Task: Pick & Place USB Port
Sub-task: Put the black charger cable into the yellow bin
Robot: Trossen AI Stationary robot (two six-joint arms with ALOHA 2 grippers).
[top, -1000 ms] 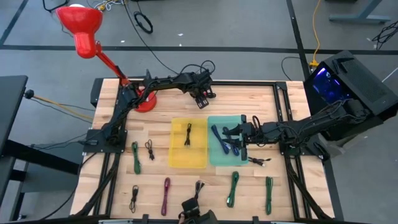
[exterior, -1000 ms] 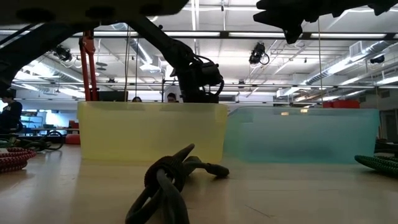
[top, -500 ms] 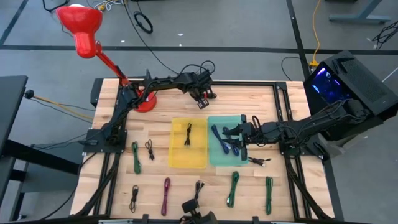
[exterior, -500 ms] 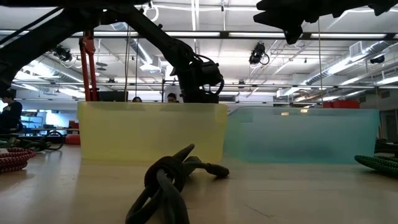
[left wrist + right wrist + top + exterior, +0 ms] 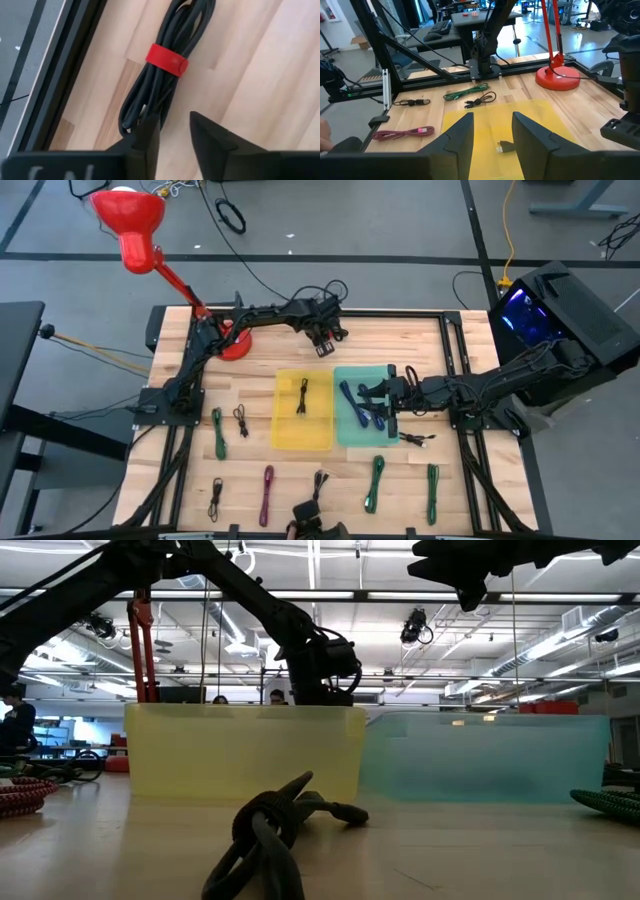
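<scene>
The room beyond the desk [image 5: 260, 370] is seen in the low view as an open hall with ceiling strip lights. The wooden desk carries a red lamp [image 5: 140, 235] at its far left corner, a yellow tray [image 5: 303, 410] and a blue tray [image 5: 362, 408] side by side at the centre, and bundled cables scattered along the near edge. The right gripper [image 5: 386, 402] is held over the blue tray, its fingers parted and nothing held. The left gripper [image 5: 172, 132] is lowered at the far edge, slightly parted beside the end of a black cable [image 5: 160, 75] bound with a red tie [image 5: 167, 59]; whether contact is made cannot be told. The cable's far end is cut off in the wrist view.
</scene>
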